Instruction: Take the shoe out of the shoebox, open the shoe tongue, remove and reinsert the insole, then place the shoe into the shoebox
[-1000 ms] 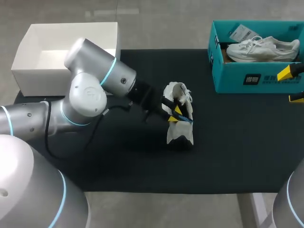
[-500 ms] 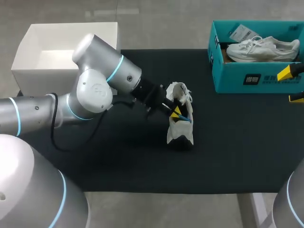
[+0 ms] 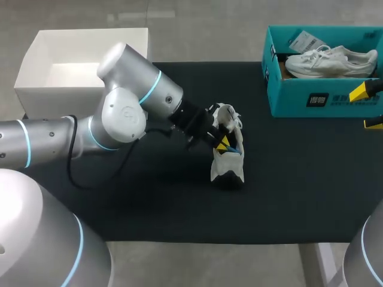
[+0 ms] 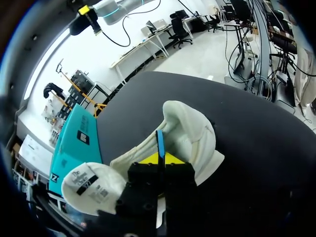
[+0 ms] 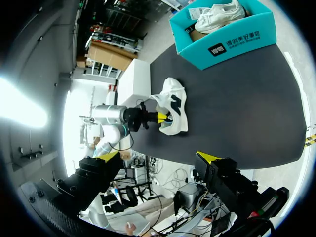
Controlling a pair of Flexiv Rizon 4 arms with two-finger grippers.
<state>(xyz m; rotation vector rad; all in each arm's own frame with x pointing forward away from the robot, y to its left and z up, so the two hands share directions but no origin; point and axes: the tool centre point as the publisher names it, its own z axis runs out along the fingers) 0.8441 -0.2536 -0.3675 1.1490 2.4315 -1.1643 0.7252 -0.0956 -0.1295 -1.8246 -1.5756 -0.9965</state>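
Observation:
A white shoe (image 3: 228,162) stands on the black mat, its tongue (image 4: 89,187) folded back beside my left gripper's fingers. My left gripper (image 3: 224,145) reaches into the shoe's opening and is shut on the thin blue edge of the insole (image 4: 160,145), which sticks up between its yellow tips (image 4: 159,159). The teal shoebox (image 3: 323,100) sits at the back right with a second white shoe (image 3: 329,61) inside. My right gripper (image 3: 366,107) hangs open at the right edge, just in front of the shoebox and far from the shoe (image 5: 173,106).
An open white box (image 3: 36,89) stands at the back left, behind my left arm. The black mat (image 3: 299,179) covers the table around the shoe.
My left gripper's fingers have shut on the insole's edge inside the shoe, and the left arm's elbow has swung a little to the right. Shoe and right arm stayed put.

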